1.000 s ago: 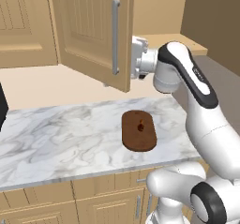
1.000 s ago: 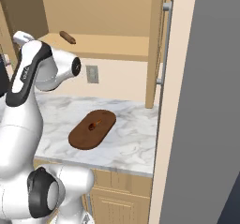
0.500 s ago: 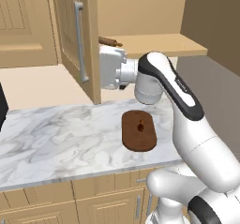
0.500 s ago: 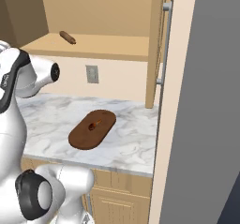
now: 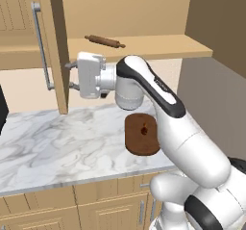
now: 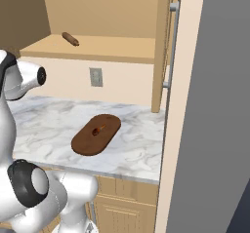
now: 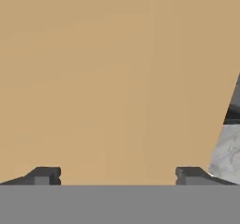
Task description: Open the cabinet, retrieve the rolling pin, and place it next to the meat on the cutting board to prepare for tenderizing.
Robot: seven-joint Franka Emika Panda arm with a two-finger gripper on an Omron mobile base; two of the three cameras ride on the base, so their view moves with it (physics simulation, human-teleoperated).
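So we've got the rolling pin (image 5: 104, 42) lying on the plain shelf (image 5: 158, 46) inside the cabinet (image 6: 112, 12), slim brown wood with skinnier handles at each end, sitting at a slant toward the shelf's left side, nothing touching it. Below it, down on the white-and-grey marbled counter (image 5: 57, 147), there's the cutting board (image 5: 142, 134), a dark brown oval slab with rounded ends, and the meat (image 6: 99, 129) is a tiny reddish-brown lump sitting around the middle of it. The left cabinet door (image 5: 56, 46) is swung wide open, edge-on to us in the left base view, with its long grey bar handle (image 5: 42, 46) on the far face; the right door (image 6: 161, 47) stands open too. Our gripper (image 5: 71, 76) is up at door height, right against the inner face of that left door, jaws spread wide apart with nothing between them; in the hand view the two dark fingertips (image 7: 44, 175) sit far apart with flat tan wood ahead. There's a wall outlet (image 6: 95, 77) on the beige backsplash, tan lower cabinets (image 5: 96, 210) under the counter, and a tall grey panel (image 6: 210, 105) off to the right.
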